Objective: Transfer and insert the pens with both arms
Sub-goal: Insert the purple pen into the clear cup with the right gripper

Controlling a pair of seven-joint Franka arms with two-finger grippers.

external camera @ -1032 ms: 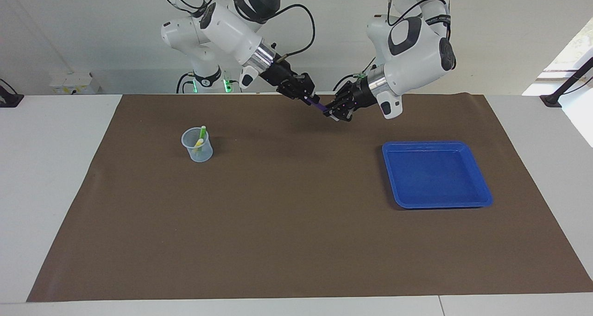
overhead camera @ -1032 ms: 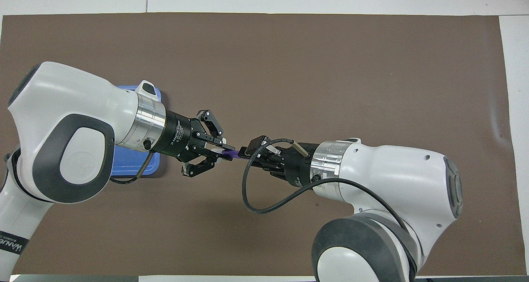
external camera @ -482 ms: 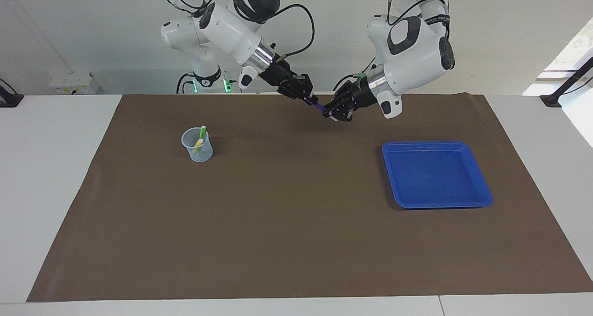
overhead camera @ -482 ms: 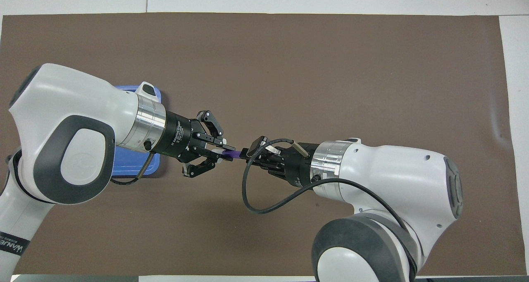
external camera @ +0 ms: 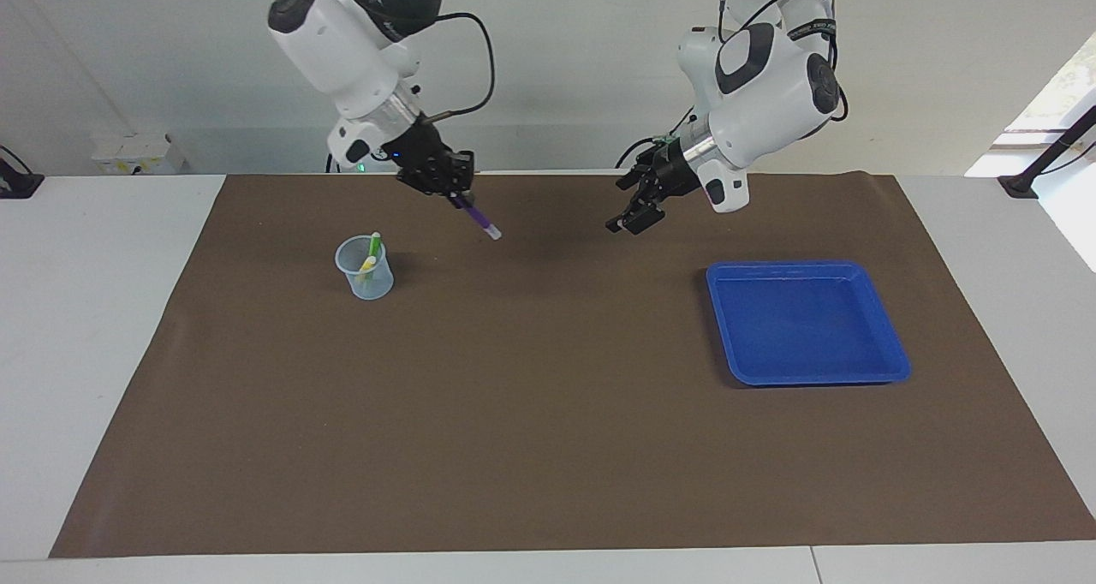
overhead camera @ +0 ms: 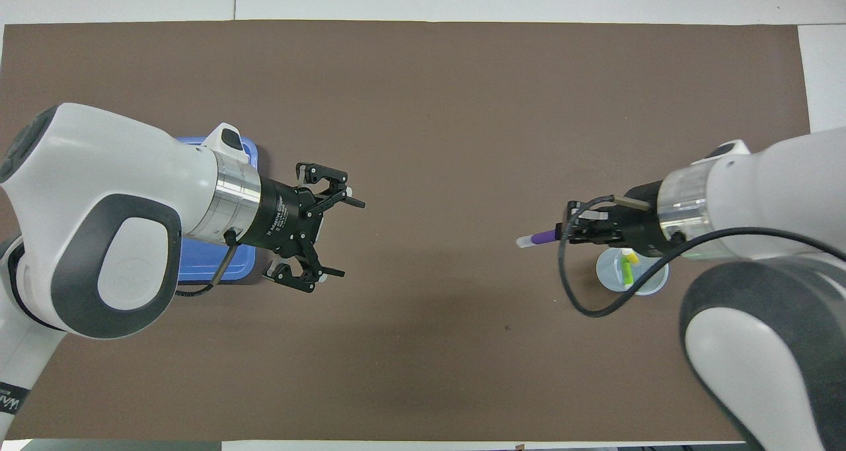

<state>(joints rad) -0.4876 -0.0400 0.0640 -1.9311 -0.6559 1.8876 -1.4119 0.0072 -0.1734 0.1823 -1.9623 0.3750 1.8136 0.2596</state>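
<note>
If you look at the facing view from its left edge, you first meet the clear cup point(external camera: 365, 268), which stands on the brown mat point(external camera: 548, 447) toward the right arm's end of the table. The green pen point(external camera: 373, 245) and the yellow pen point(external camera: 367, 265) stand inside it, both leaning a little.

Next comes the right gripper point(external camera: 456, 195), in the air over the mat and just beside the cup (not over it, as the facing view shows). Its fingers are clamped on the purple pen point(external camera: 479, 217), which points slantwise down with its pale cap end lowest, clear of the mat. In the overhead view you see the same right gripper point(overhead camera: 567, 231) with the purple pen point(overhead camera: 538, 238) sticking out toward the middle of the table.

Further on you find the left gripper point(external camera: 631, 215), raised over the mat, its fingers wide apart and with nothing between them; the overhead view shows this left gripper point(overhead camera: 342, 237) clearly.

Last, the blue tray point(external camera: 882, 331) lies on the mat toward the left arm's end of the table.
</note>
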